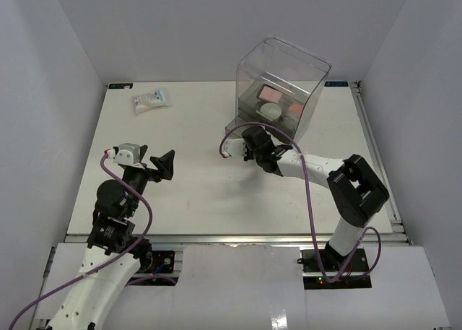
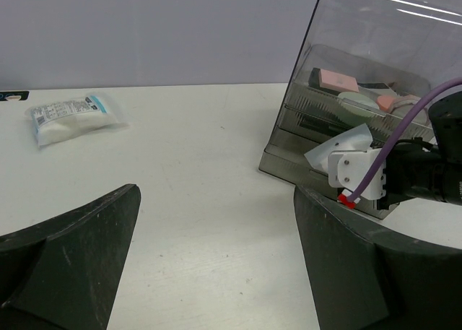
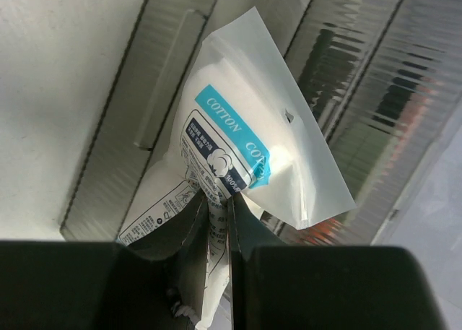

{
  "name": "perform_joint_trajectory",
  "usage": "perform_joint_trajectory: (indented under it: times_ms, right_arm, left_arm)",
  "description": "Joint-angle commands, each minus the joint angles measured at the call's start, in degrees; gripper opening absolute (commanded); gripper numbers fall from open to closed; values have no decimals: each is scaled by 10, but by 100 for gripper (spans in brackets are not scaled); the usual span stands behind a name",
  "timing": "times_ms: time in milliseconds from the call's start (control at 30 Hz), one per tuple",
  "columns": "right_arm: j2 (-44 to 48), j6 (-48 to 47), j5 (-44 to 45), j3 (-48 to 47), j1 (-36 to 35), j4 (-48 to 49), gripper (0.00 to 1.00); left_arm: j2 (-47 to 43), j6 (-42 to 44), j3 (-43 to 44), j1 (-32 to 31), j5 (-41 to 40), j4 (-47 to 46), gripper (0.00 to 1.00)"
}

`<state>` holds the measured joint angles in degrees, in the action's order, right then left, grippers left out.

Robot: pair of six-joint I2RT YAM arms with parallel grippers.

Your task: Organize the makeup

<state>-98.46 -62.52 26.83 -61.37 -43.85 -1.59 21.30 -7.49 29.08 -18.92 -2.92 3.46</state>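
Right gripper [image 3: 216, 214]: closing both black fingers almost together on the middle of the white-and-blue flat cotton packet [image 3: 245, 164], pinching it with packet showing on both sides of the fingers.
Packet position: hanging in that pinch just in front of the grey drawer [image 3: 144, 113] at the foot of the large clear plastic box [image 1: 317, 77], off the table.
Packet axis: running long from the lower left past the fingers up to the upper right in the right wrist view; pointing its free sealed corner up towards the box, with the blue printed band lying across the middle.
Step in hand, as judged: bringing the packet to the box for stowing; not telling from these views whether the drawer is open.
Doing it well: leading with the free corner, lining the long axis up with the opening, going slowly because the limp film is likely to fold against the front; releasing only once most of the packet is inside.
Already inside: pink rectangular palette [image 1: 271, 94] and small round pale compact [image 1: 271, 112].
Waiting: second white-and-blue packet [image 1: 151, 100] lying at the far left of the white table [image 1: 195, 193], well apart from the box.
Left gripper [image 2: 216, 265]: standing wide apart, holding nothing, hovering over the table.
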Motion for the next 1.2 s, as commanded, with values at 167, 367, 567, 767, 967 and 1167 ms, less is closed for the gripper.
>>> perform_joint_trajectory:
  times_ms: [167, 367, 567, 767, 967, 1167]
  right_arm:
    - [1, 100, -104, -48, 25, -97, 8]
    - [-27, 182, -207, -100, 32, -183, 8]
    - [-48, 227, -268, -125, 39, -217, 8]
    - [-61, 279, -329, -146, 55, -238, 8]
    - [-78, 312, -367, -169, 83, -257, 8]
    - [-84, 332, -385, -177, 117, -262, 9]
  left_arm:
    - [3, 4, 0, 0, 7, 2, 98]
    - [4, 4, 0, 0, 7, 1, 98]
    - [4, 4, 0, 0, 7, 1, 98]
    - [4, 4, 0, 0, 7, 1, 98]
    - [3, 4, 0, 0, 6, 2, 98]
    - [2, 4, 0, 0, 7, 2, 98]
